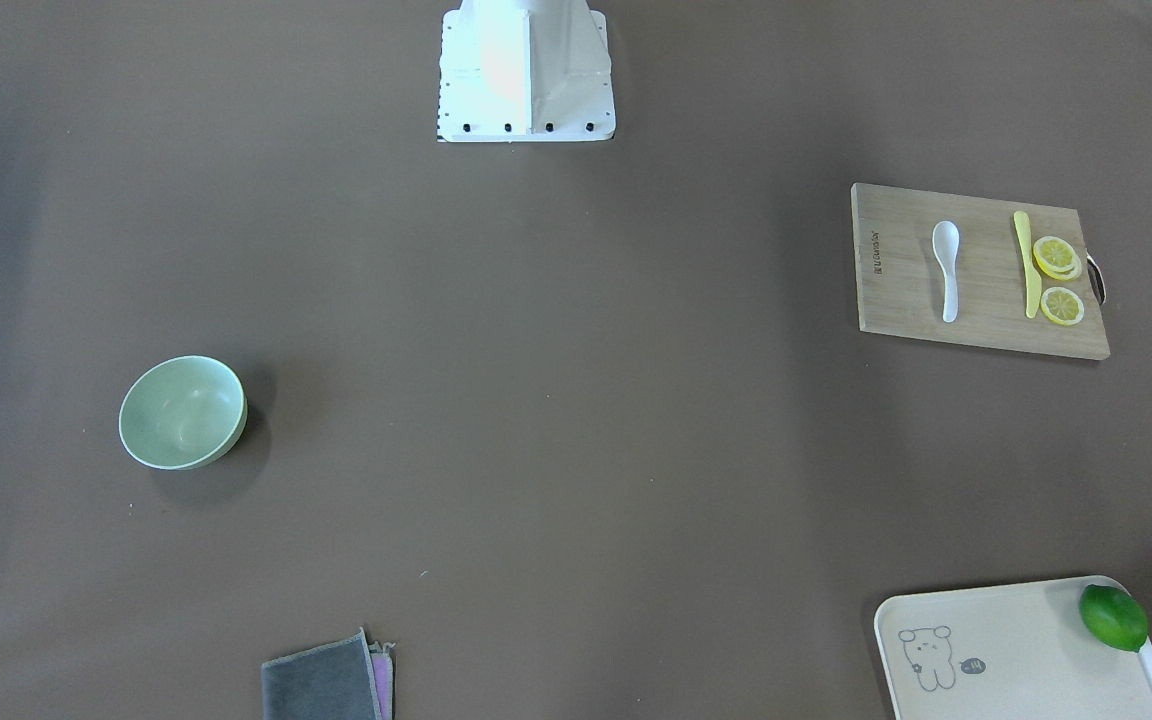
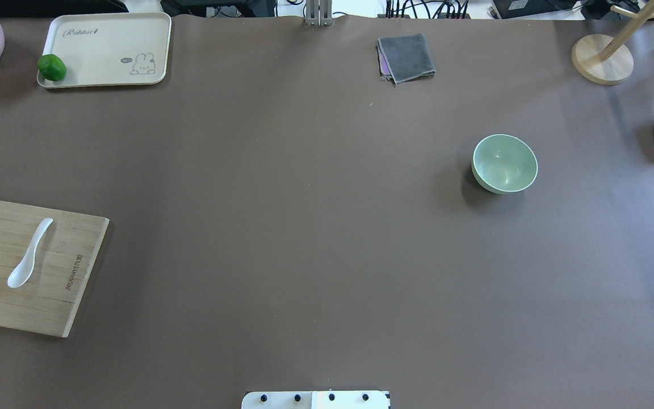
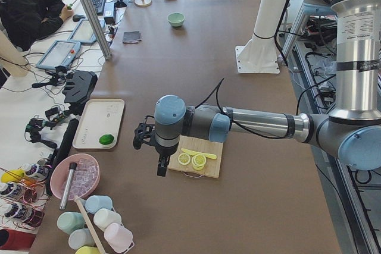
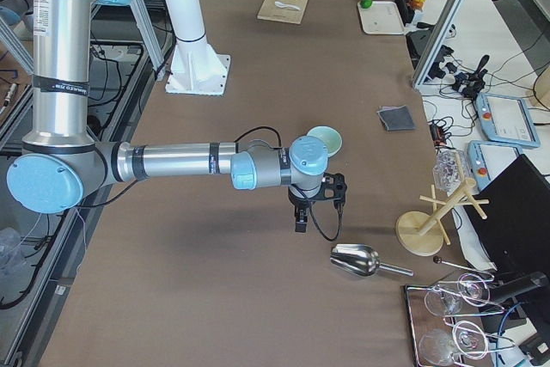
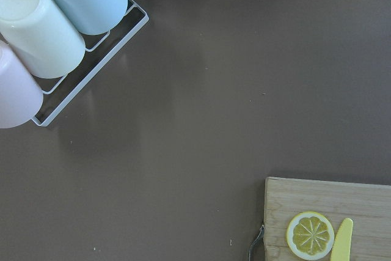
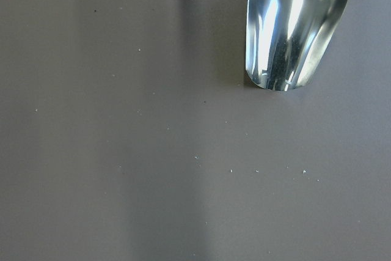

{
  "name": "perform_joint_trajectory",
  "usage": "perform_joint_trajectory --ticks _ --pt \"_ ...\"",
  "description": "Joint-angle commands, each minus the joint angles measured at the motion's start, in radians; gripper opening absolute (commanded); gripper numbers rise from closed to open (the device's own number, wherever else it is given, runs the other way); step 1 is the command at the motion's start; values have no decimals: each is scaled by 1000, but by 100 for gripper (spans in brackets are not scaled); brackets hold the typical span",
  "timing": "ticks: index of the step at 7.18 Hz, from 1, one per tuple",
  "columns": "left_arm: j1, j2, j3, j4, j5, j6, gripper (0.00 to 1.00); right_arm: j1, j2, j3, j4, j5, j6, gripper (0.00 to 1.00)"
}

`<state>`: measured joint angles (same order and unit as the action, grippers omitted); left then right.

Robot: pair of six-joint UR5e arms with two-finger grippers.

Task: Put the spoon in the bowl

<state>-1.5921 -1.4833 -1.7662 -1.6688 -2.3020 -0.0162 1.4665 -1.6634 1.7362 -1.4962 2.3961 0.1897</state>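
The white spoon (image 1: pixel 947 268) lies on a wooden cutting board (image 1: pixel 896 290) beside a yellow knife (image 1: pixel 1026 262); it also shows in the overhead view (image 2: pixel 30 253). The mint-green bowl (image 1: pixel 181 412) stands empty and upright on the far side of the table (image 2: pixel 504 163). My left gripper (image 3: pixel 159 168) hangs past the board's outer end, apart from the spoon. My right gripper (image 4: pixel 301 219) hangs near the bowl (image 4: pixel 325 139), beside a steel scoop (image 4: pixel 357 259). Both grippers show only in the side views, so I cannot tell whether they are open or shut.
Lemon slices (image 1: pixel 1058 280) lie on the board. A cream tray (image 2: pixel 105 51) holds a lime (image 2: pixel 51 67). A grey cloth (image 2: pixel 406 57) lies at the far edge. A wooden stand (image 2: pixel 602 57), a rack of cups (image 5: pixel 43 35) and a pink bowl (image 3: pixel 74 176) stand at the table's ends.
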Motion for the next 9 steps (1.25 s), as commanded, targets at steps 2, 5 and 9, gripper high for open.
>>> perform_joint_trajectory --ticks 2,5,9 --pt "90 -8 -45 -133 -1 -4 98 -2 48 28 10 0 13 100" --pt "234 -101 -35 -258 12 -200 98 -105 154 48 11 7 14 100" --pt "311 -172 22 -264 12 -366 98 -383 261 5 243 -147 222 100"
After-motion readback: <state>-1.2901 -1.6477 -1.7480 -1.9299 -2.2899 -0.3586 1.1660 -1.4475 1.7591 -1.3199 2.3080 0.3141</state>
